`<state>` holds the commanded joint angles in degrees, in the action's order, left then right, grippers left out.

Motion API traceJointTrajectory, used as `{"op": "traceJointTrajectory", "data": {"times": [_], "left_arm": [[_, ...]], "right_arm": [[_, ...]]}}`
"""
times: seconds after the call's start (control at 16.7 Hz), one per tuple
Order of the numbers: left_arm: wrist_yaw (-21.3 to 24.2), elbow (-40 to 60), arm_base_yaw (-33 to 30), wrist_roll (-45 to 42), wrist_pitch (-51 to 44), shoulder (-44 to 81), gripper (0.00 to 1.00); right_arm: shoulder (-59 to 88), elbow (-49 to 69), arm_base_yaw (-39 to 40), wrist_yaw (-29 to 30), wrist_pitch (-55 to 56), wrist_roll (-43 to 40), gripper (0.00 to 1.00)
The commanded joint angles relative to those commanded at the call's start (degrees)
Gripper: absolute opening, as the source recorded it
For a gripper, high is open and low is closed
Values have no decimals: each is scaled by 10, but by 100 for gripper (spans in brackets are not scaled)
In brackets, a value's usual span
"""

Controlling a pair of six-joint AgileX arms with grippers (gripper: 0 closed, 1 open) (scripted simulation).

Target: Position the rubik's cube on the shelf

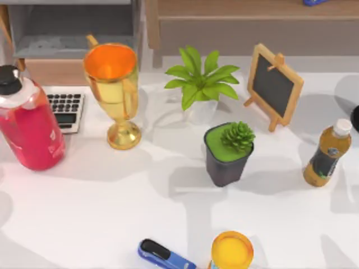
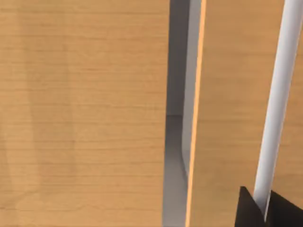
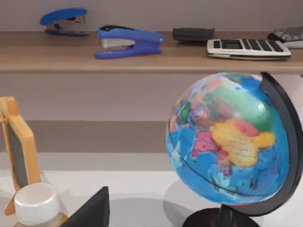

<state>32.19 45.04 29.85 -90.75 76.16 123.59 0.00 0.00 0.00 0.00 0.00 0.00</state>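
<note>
Light-brown wood: shelf, running behind the tabletop, carrying a stapler and calculator. Cube: I am not able to place it. Left claw, right claw: spread or pinching, cannot tell. Advice: I am aiming for bare board, setting down level.

Shelf of matt light-brown wood grain, trophy glossy gold metal, red bottle glossy translucent plastic, chalkboard matt slate in pale wood frame, globe glossy on black plastic stand, table smooth white.
</note>
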Motion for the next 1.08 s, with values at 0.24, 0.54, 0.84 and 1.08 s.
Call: {"op": "traceJointTrajectory", "data": {"times": [0.24,0.54,0.84,1.08], "left_arm": [[22,-52,21,-2,31,-23,0],[25,-59,26,-3,36,-25,0],[73,-141,74,-5,82,-56,0],[92,-172,92,-6,101,-69,0]], "right_arm": [[0,0,0,0,0,0,100],[0,0,0,0,0,0,100],[0,0,0,0,0,0,100],[0,0,0,0,0,0,100]]}}
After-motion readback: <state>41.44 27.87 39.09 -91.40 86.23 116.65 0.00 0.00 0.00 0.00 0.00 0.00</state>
